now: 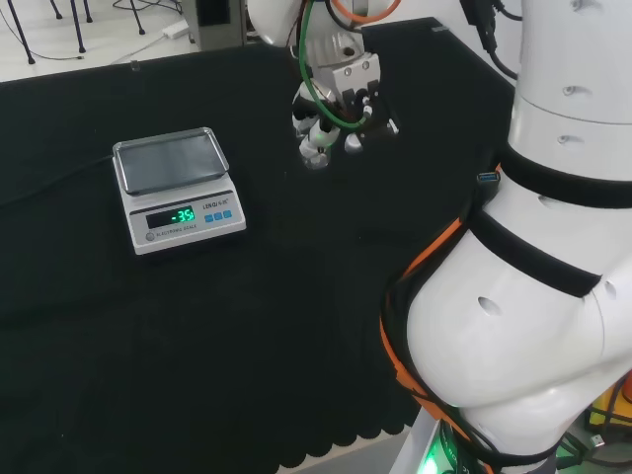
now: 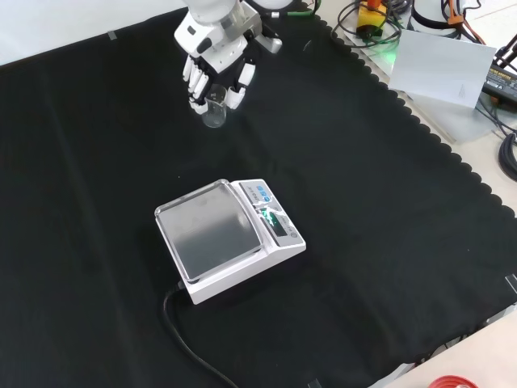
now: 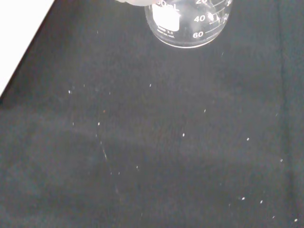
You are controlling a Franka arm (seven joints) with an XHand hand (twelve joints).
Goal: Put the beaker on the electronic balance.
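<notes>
Black cloth [image 2: 388, 242] covers the bench, scalloped edge along the front view's right side. Electronic balance [image 2: 230, 237] sits mid-cloth in the front view, steel pan bare, green display lit, a black cable [image 2: 187, 339] running off its near corner. In the head view the balance [image 1: 178, 190] is at the left, well apart from the hand.

Hand [image 2: 216, 61] comes in from the top of the front view, pointing down, fingers [image 2: 196, 81] curled around a small clear beaker [image 2: 213, 107]. Beaker is upright, its lower part showing below the fingertips. Looks like it is held clear above the cloth. It is well apart from the balance, farther up the front view.

Head view: hand [image 1: 336, 109] hangs right of the balance, fingers bent downward, green cable [image 1: 318, 94] looping over the wrist. Beaker glass hard to make out there.

Wrist view: beaker [image 3: 190, 21] close up, printed graduations on the wall, appears empty, a blurred white bit of the hand [image 3: 135, 3] at its side, speckled cloth beyond.

White arm links [image 1: 533, 276] with orange cabling fill the head view's right.
</notes>
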